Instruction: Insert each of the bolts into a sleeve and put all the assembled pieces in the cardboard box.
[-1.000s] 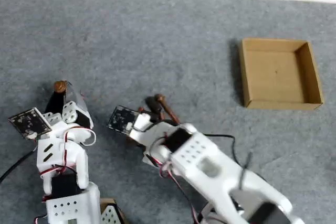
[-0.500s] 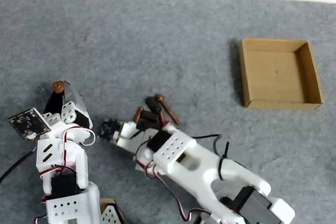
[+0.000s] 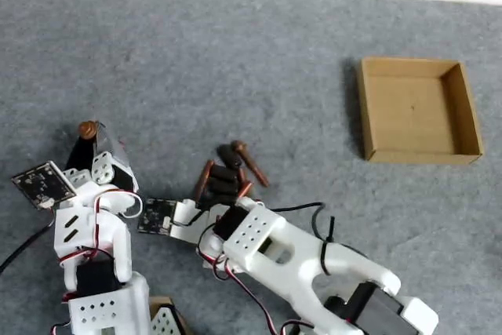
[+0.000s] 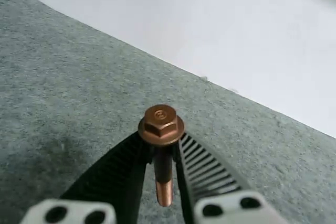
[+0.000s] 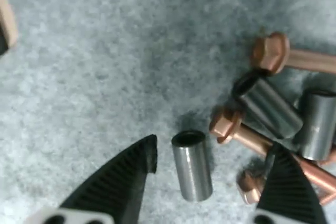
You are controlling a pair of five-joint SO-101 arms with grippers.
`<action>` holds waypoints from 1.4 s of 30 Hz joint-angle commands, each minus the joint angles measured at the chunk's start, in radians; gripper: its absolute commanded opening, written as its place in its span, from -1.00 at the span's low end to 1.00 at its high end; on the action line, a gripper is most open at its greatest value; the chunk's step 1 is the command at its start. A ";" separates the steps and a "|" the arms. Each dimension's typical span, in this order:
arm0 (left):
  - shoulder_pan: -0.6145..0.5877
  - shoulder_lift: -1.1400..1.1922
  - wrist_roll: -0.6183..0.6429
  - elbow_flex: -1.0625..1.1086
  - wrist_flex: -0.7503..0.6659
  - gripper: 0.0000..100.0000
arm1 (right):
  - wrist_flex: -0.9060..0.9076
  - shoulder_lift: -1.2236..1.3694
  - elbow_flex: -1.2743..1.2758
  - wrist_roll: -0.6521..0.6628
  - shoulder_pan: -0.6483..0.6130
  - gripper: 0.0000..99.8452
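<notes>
My left gripper (image 4: 163,148) is shut on a copper bolt (image 4: 161,125), held head up with its shaft between the black fingers; in the high view the bolt (image 3: 89,129) is at the left, above the grey mat. My right gripper (image 5: 212,156) is open over a steel sleeve (image 5: 192,166) that lies between its fingers, apart from both. Just beyond lie more copper bolts (image 5: 270,52) and dark sleeves (image 5: 270,108) in a pile. In the high view this pile (image 3: 223,174) sits mid-table at the tip of the right arm (image 3: 259,233). The cardboard box (image 3: 369,107) stands open at the far right.
Grey mat (image 3: 235,60) covers the whole table. A white wall (image 4: 236,35) rises past the mat's far edge. Wide bare mat lies between the pile and the box. The left arm stands at the near left, and the right arm reaches in diagonally from the near right.
The right arm has swung its wrist leftward and nearer, uncovering more of the pile. The left arm has stayed where it was with the bolt.
</notes>
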 commanded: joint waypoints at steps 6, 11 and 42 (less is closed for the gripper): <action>-0.012 -0.018 0.002 0.013 -0.008 -0.99 | -0.005 0.016 0.081 0.009 0.035 -0.43; -0.012 -0.018 0.002 0.013 -0.008 -0.99 | -0.004 0.016 0.085 0.011 0.036 -0.43; -0.008 -0.018 0.002 0.015 -0.008 -0.99 | 0.050 0.016 0.153 0.014 0.150 -0.43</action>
